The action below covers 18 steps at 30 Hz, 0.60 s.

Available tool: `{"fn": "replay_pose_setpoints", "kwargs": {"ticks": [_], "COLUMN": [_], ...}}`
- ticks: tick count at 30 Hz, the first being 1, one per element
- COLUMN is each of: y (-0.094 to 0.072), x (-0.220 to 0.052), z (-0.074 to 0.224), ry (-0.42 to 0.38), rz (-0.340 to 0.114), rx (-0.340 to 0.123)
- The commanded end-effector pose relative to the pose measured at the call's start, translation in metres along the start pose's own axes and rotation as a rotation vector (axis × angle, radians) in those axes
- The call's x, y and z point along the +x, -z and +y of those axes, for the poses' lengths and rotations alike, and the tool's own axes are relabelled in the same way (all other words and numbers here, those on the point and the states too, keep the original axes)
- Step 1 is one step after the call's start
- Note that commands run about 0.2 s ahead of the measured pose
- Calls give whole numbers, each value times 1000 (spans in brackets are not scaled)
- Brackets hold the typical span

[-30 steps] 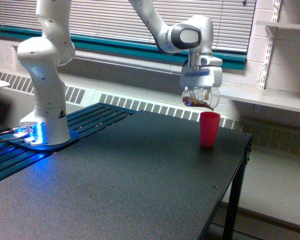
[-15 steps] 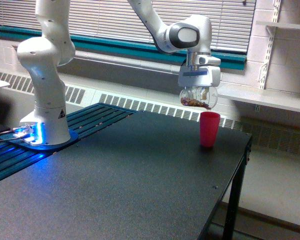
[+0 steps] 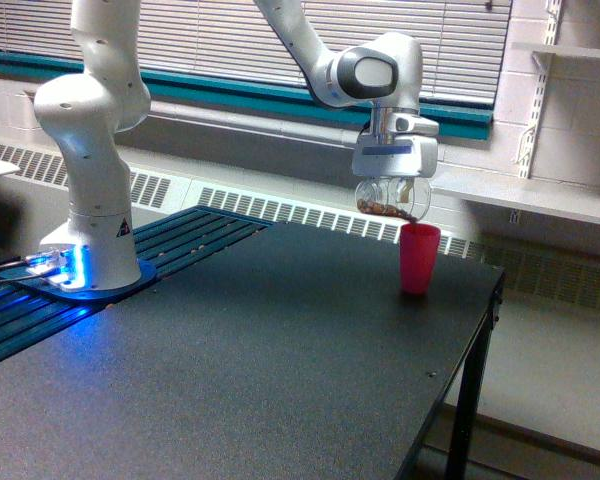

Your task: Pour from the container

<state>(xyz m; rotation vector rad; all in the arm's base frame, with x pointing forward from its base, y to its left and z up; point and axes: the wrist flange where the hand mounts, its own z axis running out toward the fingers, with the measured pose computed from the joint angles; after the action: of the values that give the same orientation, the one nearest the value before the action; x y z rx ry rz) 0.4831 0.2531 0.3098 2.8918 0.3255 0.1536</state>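
A: Gripper (image 3: 394,188) first; fingers closed on the container (image 3: 391,198), clear cup, tipped on its side; brown bits sit low in it, toward the exterior view's left.

B: Where relative to the pink cup (image 3: 419,258)?

A: Just above it and a bit to the exterior view's left; lip of the container hangs right over the pink rim, near touching; can't tell if they meet.

B: Change vs a second ago?

A: Whole gripper slid slightly to the exterior view's left and the brown contents still reach down to the pink cup's rim; they already did before; I'd judge the pour is well under way.

B: Arm pose?

A: Base (image 3: 90,270) stands far left on the black table (image 3: 230,380); arm arcs up out of frame, comes back down; wrist (image 3: 370,72) bent, hand pointing roughly level over the table's far right corner.

B: Spill risk?

A: Some; the overlap with the pink cup's mouth looks narrow.
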Motion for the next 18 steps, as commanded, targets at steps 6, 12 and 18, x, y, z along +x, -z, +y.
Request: {"fn": "replay_pose_setpoints", "kwargs": {"ticks": [6,12,18], "y": [-4,-5,-5], "x": [3,5,7], "z": [-12,-18,-23], "ry": [61,76,85], "rz": [-26,-33,-34], "rx": [-18,-18,-23]}}
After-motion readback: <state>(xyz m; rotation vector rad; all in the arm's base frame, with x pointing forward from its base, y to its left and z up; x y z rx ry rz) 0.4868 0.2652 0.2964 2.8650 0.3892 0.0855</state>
